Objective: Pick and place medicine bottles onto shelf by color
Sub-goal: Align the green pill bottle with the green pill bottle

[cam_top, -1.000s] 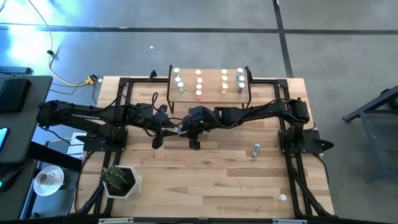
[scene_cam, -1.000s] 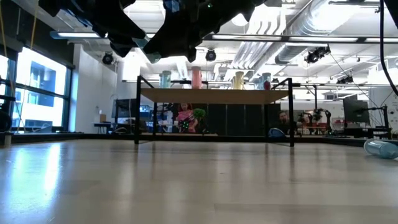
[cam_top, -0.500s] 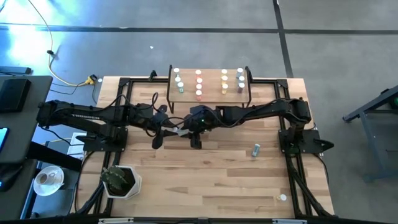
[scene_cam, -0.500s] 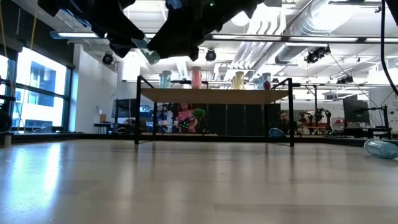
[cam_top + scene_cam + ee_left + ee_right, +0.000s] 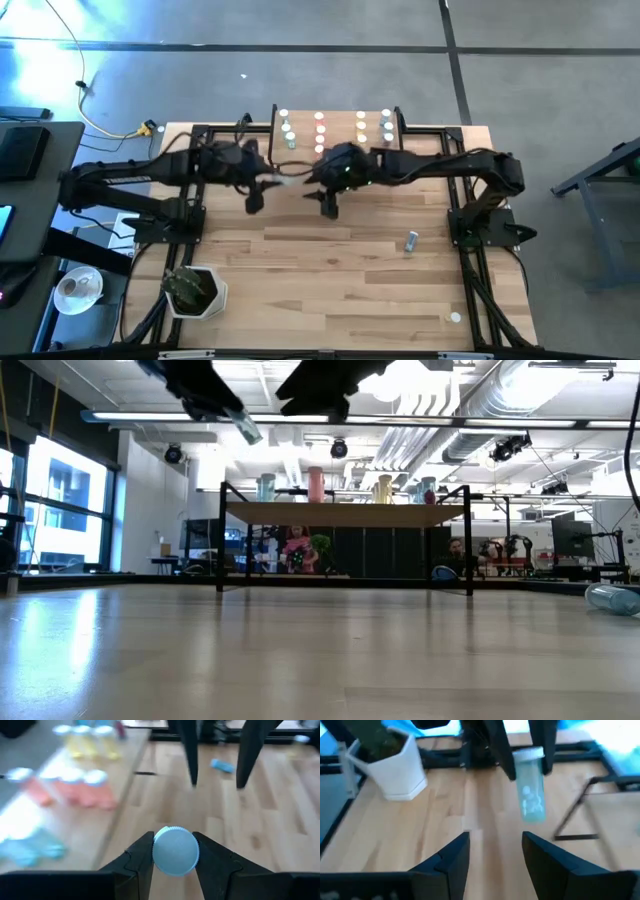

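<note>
A small teal bottle with a white cap hangs above the bench, clamped at its cap end between the fingers of the left pincer, just in front of the shelf's left end. From behind, its round cap fills the gap between the fingers.

The shelf, a light-wood board on thin black legs, stands at the bench's far edge. On it, white-capped bottles stand upright in four rows by colour: teal at the left, then pink, yellow and grey-blue.

One more bluish bottle lies on its side on the bench, well apart toward the right.
</note>
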### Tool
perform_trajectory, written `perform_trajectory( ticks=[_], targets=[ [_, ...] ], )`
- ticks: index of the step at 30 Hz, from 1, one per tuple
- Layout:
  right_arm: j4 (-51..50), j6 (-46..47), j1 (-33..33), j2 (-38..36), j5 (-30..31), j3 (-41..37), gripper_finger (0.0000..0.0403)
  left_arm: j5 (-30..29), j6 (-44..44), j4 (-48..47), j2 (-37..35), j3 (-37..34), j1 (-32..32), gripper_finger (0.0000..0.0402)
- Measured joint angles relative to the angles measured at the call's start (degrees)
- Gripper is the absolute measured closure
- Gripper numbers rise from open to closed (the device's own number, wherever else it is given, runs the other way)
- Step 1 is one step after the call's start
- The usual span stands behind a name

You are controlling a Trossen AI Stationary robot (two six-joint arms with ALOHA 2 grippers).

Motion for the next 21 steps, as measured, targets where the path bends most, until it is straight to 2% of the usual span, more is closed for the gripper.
perform_trajectory(
  ticks=[7,13,21],
  targets=[
    [-1.77,-1.58,-3.85,-3.94,5.34,0.01,0.0231,-1.44,4.35,-10.69,2.74,10.89,7.26,0.0286],
    [-3.41,0.50,-6.42,-4.98,5.91,0.02,0.0231,-1.40,5.63,-18.90,9.40,20.45,12.72,0.0286],
    [-5.73,0.50,-6.99,-4.98,5.87,0.02,0.0231,2.23,7.98,-25.62,19.02,28.04,16.95,0.0286]
  ],
)
